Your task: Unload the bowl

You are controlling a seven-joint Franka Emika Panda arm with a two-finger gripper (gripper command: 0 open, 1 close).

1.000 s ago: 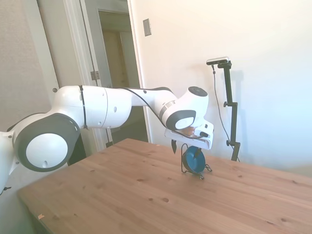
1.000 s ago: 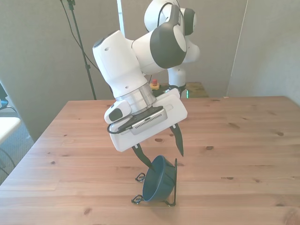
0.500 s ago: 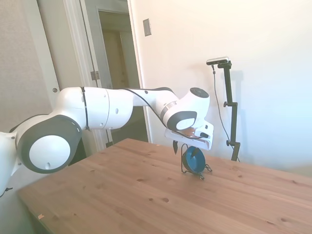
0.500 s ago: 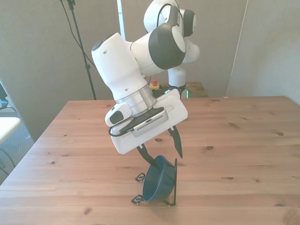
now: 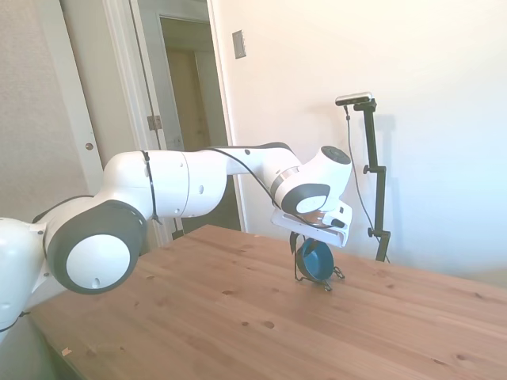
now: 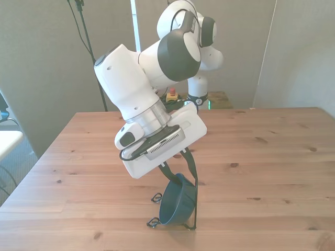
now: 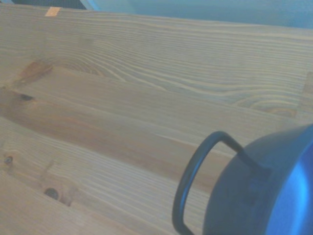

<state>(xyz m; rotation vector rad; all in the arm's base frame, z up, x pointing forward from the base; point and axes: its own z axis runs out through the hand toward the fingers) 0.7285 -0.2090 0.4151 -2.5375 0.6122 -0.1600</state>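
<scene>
One bowl (image 6: 175,205), dark blue outside and lighter teal inside, stands on its edge in one thin black wire rack (image 6: 194,201) near the table's (image 6: 272,157) near edge in the front view. One gripper (image 6: 181,175) comes down at a tilt from directly above it, its two dark fingers close together at the bowl's upper rim; whether they already pinch the rim cannot be told. No writing or label can be read anywhere. From the wrist camera, the bowl's dark outside (image 7: 264,191) lies against a curved rack wire (image 7: 188,181) over bare wood.
</scene>
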